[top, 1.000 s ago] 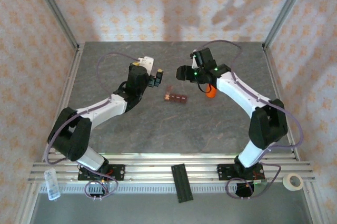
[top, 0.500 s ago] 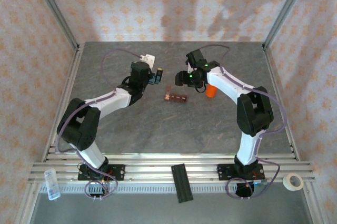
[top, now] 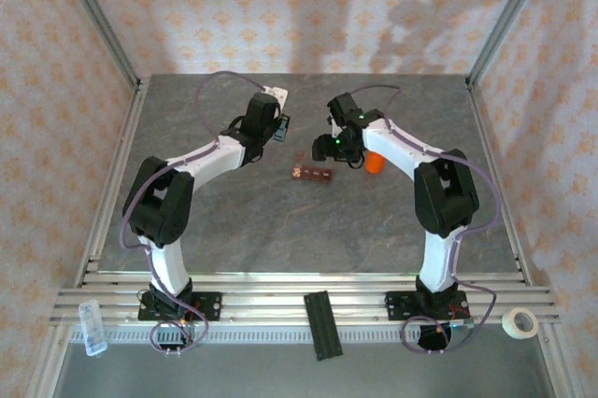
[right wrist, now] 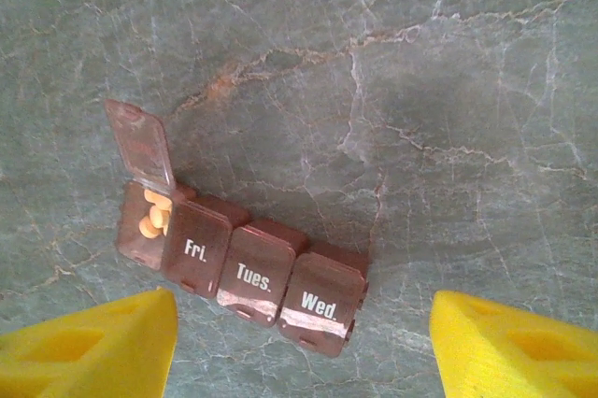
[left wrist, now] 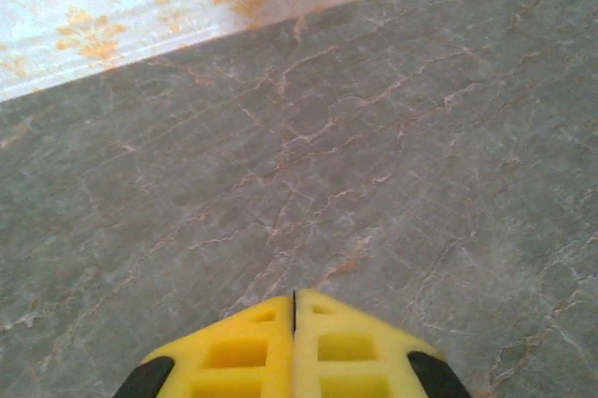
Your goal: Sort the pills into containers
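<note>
Top view, containers [top: 311, 174]: mid-surface [top: 280, 239], orange bottle [top: 374, 163] near on the right.
Top view, left gripper [top: 280, 127]: up-left of the containers, apart.
Top view, right gripper [top: 329, 146]: just above the containers.
Left wrist, left gripper: clenched, yellow pads together, nothing between.
Right wrist, right gripper: released, pads wide apart.
Right wrist, containers: end lid up, pills [right wrist: 152, 214] inside; Fri., Tues., Wed. lids down.
</note>
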Robot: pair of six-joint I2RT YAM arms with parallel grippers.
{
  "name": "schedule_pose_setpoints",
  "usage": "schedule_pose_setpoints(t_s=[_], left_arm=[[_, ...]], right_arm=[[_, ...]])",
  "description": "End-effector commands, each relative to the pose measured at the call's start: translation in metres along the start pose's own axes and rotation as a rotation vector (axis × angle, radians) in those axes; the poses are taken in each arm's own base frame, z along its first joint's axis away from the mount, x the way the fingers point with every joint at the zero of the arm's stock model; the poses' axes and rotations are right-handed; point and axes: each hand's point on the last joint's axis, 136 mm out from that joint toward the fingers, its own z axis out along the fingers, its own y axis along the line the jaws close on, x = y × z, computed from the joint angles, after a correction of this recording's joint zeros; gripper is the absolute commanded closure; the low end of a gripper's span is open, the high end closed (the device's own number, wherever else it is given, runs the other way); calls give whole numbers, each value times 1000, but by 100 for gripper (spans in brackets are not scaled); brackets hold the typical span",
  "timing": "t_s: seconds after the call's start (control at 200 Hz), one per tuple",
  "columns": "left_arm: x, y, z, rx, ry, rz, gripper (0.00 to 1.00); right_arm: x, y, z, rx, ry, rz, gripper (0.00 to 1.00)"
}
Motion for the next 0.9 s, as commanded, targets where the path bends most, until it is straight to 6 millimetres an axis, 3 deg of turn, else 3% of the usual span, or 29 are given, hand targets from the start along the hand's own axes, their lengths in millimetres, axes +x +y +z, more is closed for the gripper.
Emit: schedule_pose_setpoints(t_s=[0.0,0.255,0.28,0.896], left_arm=[[5,-5,4,34,80,8,100],[0,-17,5,100,84,-23,100],[13,-19,13,106,114,-25,100],[24,-35,25,223,160,-103,100]], right_arm=[[7,1,5,24,31,-35,29],[12,-5,20,59,53,-39,29],[13,-6,21,65,56,-39,29],[33,-23,45,107,111,-14,31]])
